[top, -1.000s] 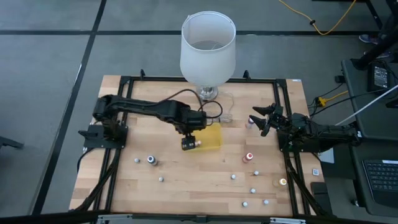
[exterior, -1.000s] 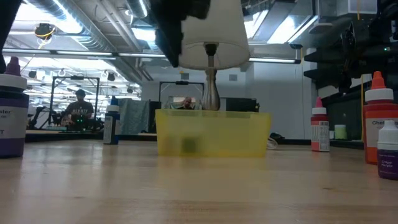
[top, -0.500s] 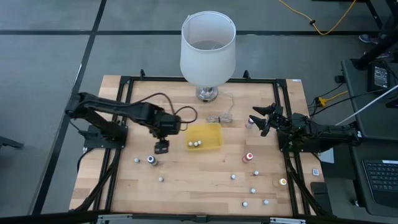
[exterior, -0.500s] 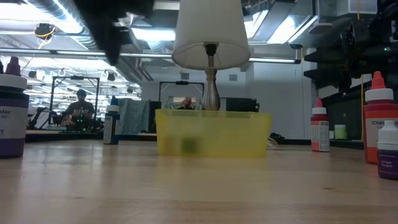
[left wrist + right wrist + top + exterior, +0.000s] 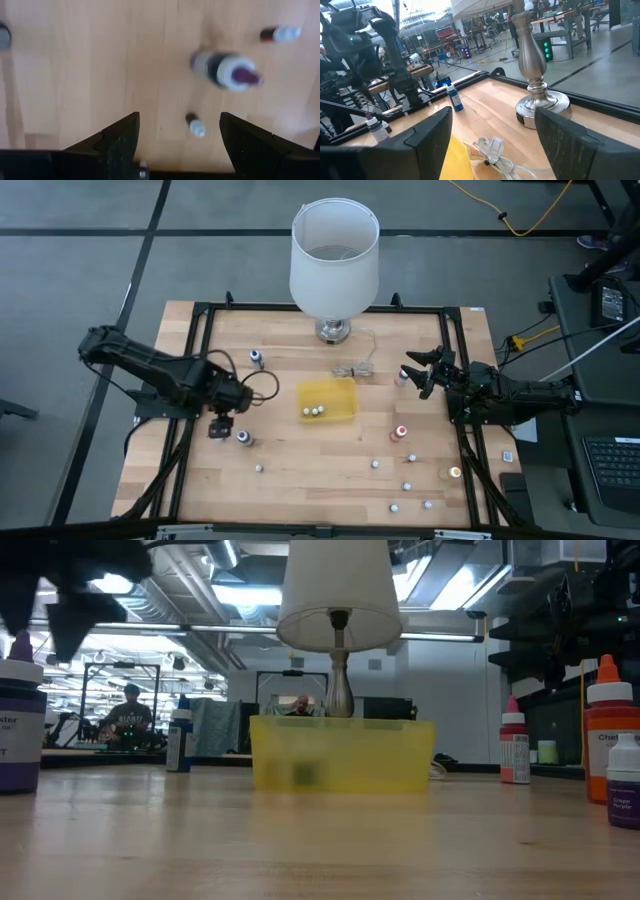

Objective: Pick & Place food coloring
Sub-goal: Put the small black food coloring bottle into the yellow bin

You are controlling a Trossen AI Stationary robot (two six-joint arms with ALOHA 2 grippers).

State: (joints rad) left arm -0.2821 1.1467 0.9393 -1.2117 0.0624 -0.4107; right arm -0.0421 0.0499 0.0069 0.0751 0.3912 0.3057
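The food coloring bottles are tiny and stand scattered on the wooden table. In the high view three lie in the yellow tray [image 5: 341,392]. One with a red top [image 5: 401,432] and one with an orange top [image 5: 455,473] stand toward the right, and a blue-topped one [image 5: 257,358] stands far left. My left gripper [image 5: 218,428] hovers open above the table's left part, just left of a dark-bodied bottle [image 5: 243,437]. Its wrist view shows that purple-topped bottle [image 5: 227,72] and a smaller one [image 5: 195,125] below the open fingers [image 5: 179,120]. My right gripper [image 5: 420,375] waits open at the right side, beside a small bottle [image 5: 403,378].
A big white lamp [image 5: 334,255] stands at the far edge on a metal base [image 5: 535,95], with a clear cord [image 5: 356,368] lying near it. A black frame [image 5: 200,320] runs round the table. Several more small bottles stand near the right near corner [image 5: 407,486].
My left gripper has moved from over the yellow tray's left end toward the table's left edge and slightly nearer, and its arm has folded back. The tray and the blue-topped bottle, which the arm covered, now show fully.
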